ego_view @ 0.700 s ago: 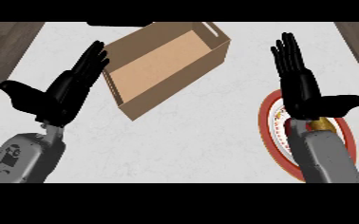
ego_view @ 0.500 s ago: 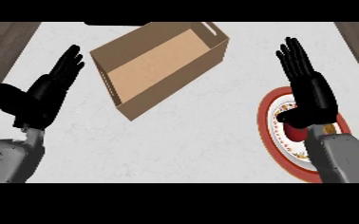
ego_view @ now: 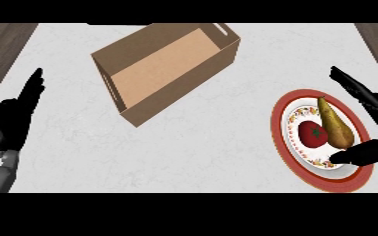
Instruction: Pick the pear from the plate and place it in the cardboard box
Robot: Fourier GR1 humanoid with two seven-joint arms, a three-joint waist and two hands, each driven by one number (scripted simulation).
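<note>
Currently, the approach step is in hand: the right hand [ego_view: 360, 152], open and holding nothing, brackets the brown-yellow elongated pear [ego_view: 336, 124] lying beside a red tomato [ego_view: 313, 133] on the red-rimmed round patterned plate [ego_view: 289, 155], so the next move calls for closing round it, then carrying it to the open brown cardboard box [ego_view: 164, 67].

Both hands are matte black with slim tapered fingers. Left of the cardboard box [ego_view: 166, 70], the left hand [ego_view: 18, 115] joins a grey forearm segment; the right hand [ego_view: 360, 152] shows black only.
</note>
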